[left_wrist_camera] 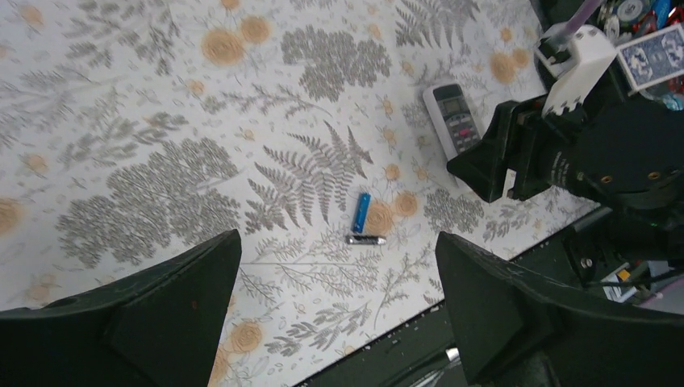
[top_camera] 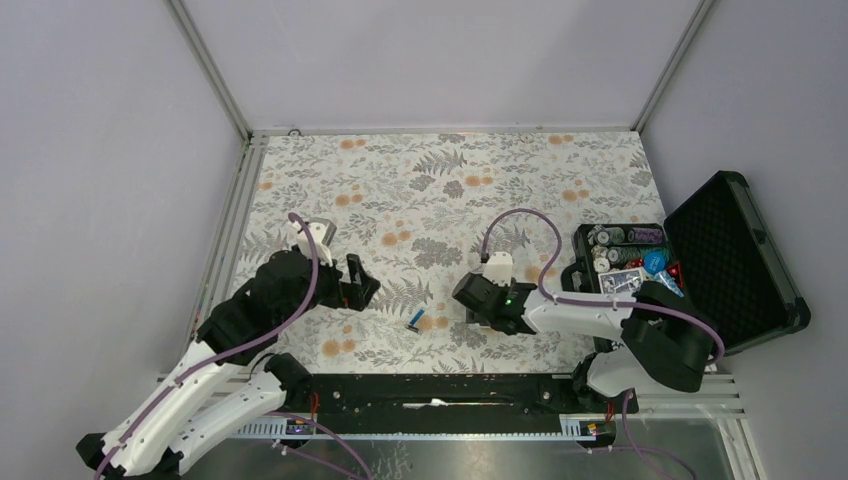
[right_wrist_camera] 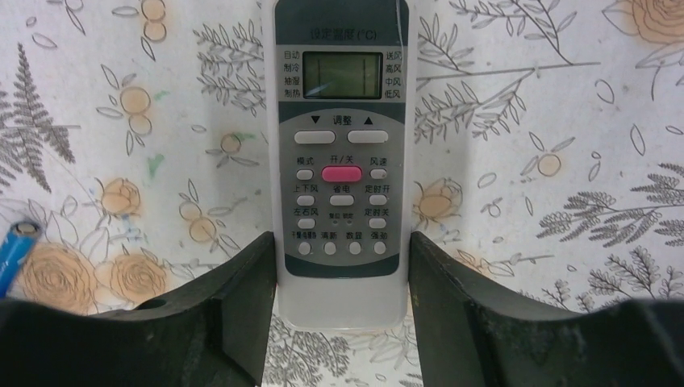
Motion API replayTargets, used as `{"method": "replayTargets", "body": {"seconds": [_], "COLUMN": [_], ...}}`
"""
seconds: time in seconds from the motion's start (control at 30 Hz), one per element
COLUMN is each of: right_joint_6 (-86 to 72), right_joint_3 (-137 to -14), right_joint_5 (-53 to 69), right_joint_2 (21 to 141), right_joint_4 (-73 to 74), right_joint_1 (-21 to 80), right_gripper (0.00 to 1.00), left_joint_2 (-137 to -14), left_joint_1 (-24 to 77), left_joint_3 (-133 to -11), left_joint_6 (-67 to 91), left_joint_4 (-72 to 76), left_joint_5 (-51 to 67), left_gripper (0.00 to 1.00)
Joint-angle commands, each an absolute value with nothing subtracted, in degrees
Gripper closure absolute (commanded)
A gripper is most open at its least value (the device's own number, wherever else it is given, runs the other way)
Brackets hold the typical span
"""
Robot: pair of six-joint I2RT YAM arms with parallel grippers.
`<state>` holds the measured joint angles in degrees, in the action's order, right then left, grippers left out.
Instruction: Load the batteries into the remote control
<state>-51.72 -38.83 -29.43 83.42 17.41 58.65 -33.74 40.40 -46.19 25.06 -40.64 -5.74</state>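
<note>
right gripper point(right_wrist_camera: 343, 242): black fingers down either side of the bottom end of the white plastic remote control point(right_wrist_camera: 339, 161), snug against both edges. Honestly can't tell if it's squeezing or just framing it.
remote control: flat on the cloth, buttons up, grey screen at the end away from the wrist, pink-red button in the middle
blue battery point(left_wrist_camera: 361, 212): slim bright blue cylinder with a silvery end, loose on the cloth left of the remote, between the two arms, nothing touching it
dark slim cylinder point(left_wrist_camera: 365, 239): right at the blue one's near end, lying crosswise, too small to say what it is
left gripper point(left_wrist_camera: 337, 240): jaws spread wide, holding nothing, hanging over the cloth to the left of those two cylinders
floral tablecloth point(top_camera: 450, 180): grey ferns and orange flowers, covers the table
black case point(top_camera: 735, 255): lid open, at the right edge beside the right arm, with chip stacks point(top_camera: 612, 237) and a blue-backed card deck point(left_wrist_camera: 653, 55) inside
</note>
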Motion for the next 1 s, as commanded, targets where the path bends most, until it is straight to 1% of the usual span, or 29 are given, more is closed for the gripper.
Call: {"method": "replayTargets", "body": {"seconds": [0.0, 0.07, 0.37, 0.67, 0.97], "right_joint_6": [-49.01, -48.3, -43.79, -41.39, -40.33], "right_joint_3": [-35.92, -35.17, -34.23, -37.46, -37.45], "right_joint_5": [-27.1, -26.4, -19.35, -9.91, -2.33], "right_joint_2": [76.48, 73.86, 62.86, 58.59, 51.74], "right_joint_4": [15.98, 15.88, 15.83, 15.85, 13.69], "right_joint_1": [58.36, 58.49, 58.4, 58.38, 58.36], "right_gripper": [1.0, 1.0, 1.0, 1.0, 1.0], "left_joint_2": [-32.85, -32.55, -33.15, -31.05, -30.8], "left_joint_1": [40.49, 40.51, 40.52, 40.47, 40.31], "left_joint_3": [-43.0, -41.4, -35.35, -29.89, -28.22], "left_joint_6": [30.37, 32.11, 35.5, 39.08, 42.23], "left_joint_4": [-35.91, -33.55, -21.02, -9.85, -2.46], "left_joint_5": [-0.85, -0.27, 9.53, 14.76, 19.72], "left_gripper": [0.01, 0.01, 0.01, 0.01, 0.01]}}
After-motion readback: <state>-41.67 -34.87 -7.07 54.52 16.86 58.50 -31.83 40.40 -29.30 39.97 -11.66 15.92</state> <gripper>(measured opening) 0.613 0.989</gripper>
